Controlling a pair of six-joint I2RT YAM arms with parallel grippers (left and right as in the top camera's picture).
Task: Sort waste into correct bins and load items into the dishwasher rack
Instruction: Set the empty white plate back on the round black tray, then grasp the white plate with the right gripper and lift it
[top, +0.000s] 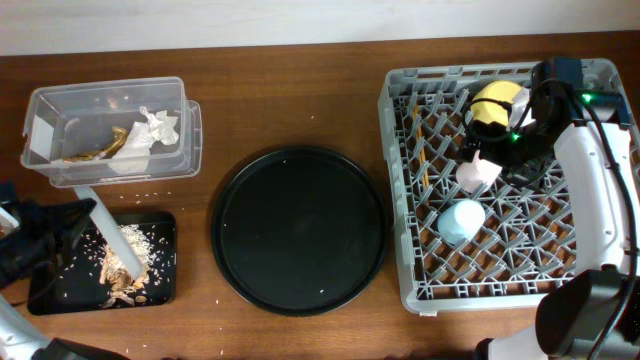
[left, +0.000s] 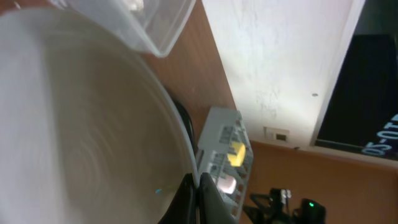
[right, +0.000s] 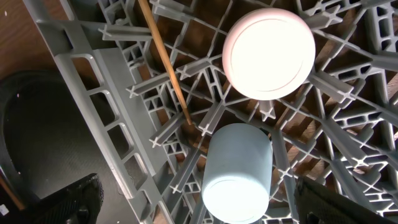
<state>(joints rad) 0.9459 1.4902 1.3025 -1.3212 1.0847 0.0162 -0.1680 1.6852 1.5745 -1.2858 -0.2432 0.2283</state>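
Pale grey plate (top: 108, 240): tipped on edge over the shallow black tray (top: 165, 290) at the near-left corner of the tabletop, its rim pinched by the left gripper (top: 72, 230). In the left wrist view its face fills most of the picture.
Food scraps (top: 125, 268): tan crumbs and bits, strewn in the shallow black tray under the plate.
Clear box (top: 100, 90): far-left corner; holds the white napkin (top: 158, 128) and a brown scrap (top: 105, 148).
Dishwasher rack (top: 400, 200): along the right edge. It holds the yellow bowl (top: 497, 105), the pink cup (right: 268, 53) turned base up, the light-blue cup (right: 236, 174) just beside it, and a wooden chopstick (right: 165, 59) lying slantwise among the pegs.
Right gripper (right: 205, 202): above the cups, fingers spread wide, holding nothing.
Round black tray (top: 298, 230): mid-table, between the shallow black tray and the rack.
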